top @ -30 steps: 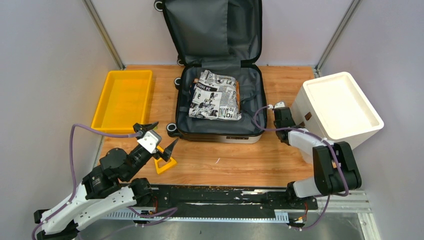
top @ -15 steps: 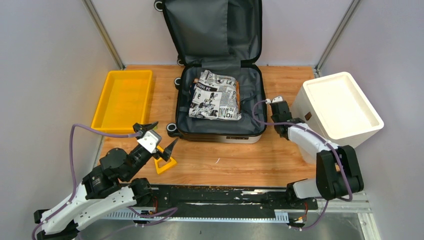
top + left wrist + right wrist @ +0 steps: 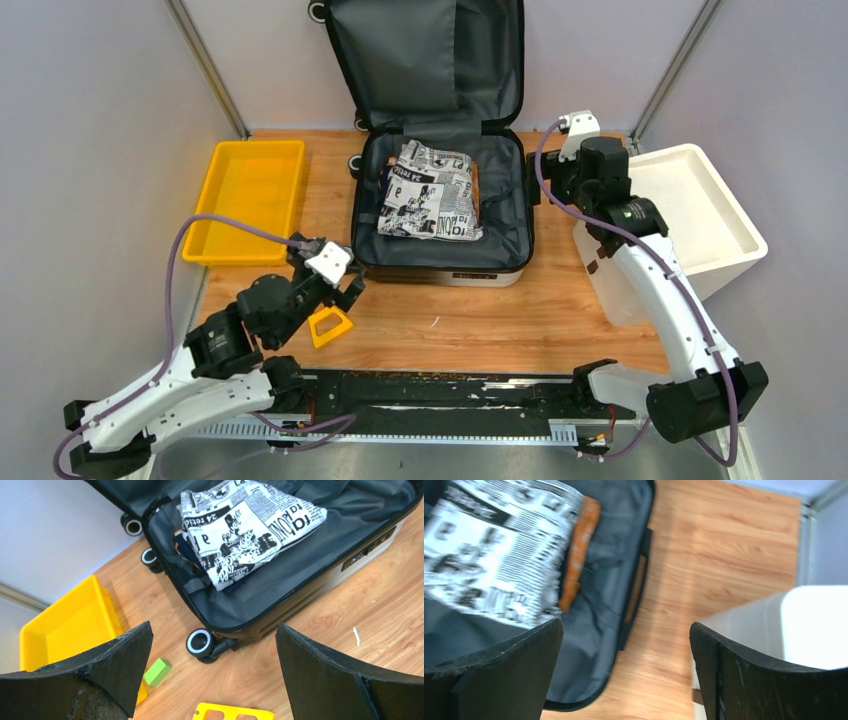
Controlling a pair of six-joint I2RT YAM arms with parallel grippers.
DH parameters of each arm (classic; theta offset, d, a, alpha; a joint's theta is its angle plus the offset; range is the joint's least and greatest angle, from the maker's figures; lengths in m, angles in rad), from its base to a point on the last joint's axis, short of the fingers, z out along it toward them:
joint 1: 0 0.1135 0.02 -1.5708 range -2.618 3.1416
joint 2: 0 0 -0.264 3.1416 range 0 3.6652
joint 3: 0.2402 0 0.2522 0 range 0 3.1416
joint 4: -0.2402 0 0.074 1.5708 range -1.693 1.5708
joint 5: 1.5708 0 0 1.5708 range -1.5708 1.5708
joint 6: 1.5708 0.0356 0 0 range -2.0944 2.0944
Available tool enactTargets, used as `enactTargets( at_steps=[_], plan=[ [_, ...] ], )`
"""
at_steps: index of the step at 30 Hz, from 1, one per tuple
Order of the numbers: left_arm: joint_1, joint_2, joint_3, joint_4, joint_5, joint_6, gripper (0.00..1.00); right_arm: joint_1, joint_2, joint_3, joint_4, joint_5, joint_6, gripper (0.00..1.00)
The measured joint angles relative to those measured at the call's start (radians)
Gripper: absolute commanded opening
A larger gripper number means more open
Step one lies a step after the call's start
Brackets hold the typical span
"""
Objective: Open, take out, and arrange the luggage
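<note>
Lifting the contents out looks to be the step in hand, since the small hard-shell suitcase, the luggage (image 3: pixel 440 272), lies open in the upper middle of the top view, its lid (image 3: pixel 425 60) propped against the back wall. Lowest in the frame, the left pincer (image 3: pixel 212 632) hovers at lower left above the wooden counter (image 3: pixel 480 325), fingers spread wide and empty. It is beside a small yellow plastic frame (image 3: pixel 330 326) and just short of the case's near-left wheel (image 3: pixel 201 642). Inside the case sits a folded black-and-white newsprint-pattern cloth (image 3: pixel 432 190) with something orange (image 3: pixel 475 185) under its right edge. The right pincer (image 3: pixel 624 630), at upper right, hangs over the case's right rim, fingers likewise apart with nothing between them. To do this well, I would bring a pincer straight down on the cloth's free edge and pinch through the whole fold so it does not unfurl. It should then lift high enough to clear the rim and the dark straps (image 3: pixel 192 577) beside it. A yellow plastic tray (image 3: pixel 245 195) sits at left and a white rectangular bin (image 3: pixel 740 235) at right, and plain pale walls close in three sides.
</note>
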Motion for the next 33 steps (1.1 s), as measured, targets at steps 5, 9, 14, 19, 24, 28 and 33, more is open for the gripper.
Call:
enactTargets(
  at_steps=[5,9,14,19,24,28,33],
  plan=[
    [0.000,0.151,0.121,-0.028,-0.059,-0.110,1.00,0.002,-0.042,0.013,0.027,-0.174,0.092,1.00],
    [0.001,0.224,0.196,-0.042,-0.075,-0.181,1.00,0.002,-0.053,-0.032,0.046,-0.267,0.156,1.00],
    [0.090,0.370,0.331,-0.058,0.005,-0.251,1.00,0.002,-0.037,-0.076,0.066,-0.424,0.246,1.00],
    [0.302,0.525,0.403,-0.058,0.197,-0.337,0.99,0.002,0.016,-0.095,0.134,-0.478,0.344,0.87],
    [0.494,0.653,0.414,-0.058,0.417,-0.436,0.95,0.002,0.139,-0.071,0.179,-0.475,0.487,0.76],
    [0.581,0.760,0.464,-0.044,0.521,-0.497,0.94,0.005,0.233,-0.046,0.221,-0.475,0.566,0.76],
    [0.596,0.827,0.502,-0.013,0.616,-0.517,0.95,0.010,0.397,0.038,0.253,-0.487,0.597,0.80]
  ],
)
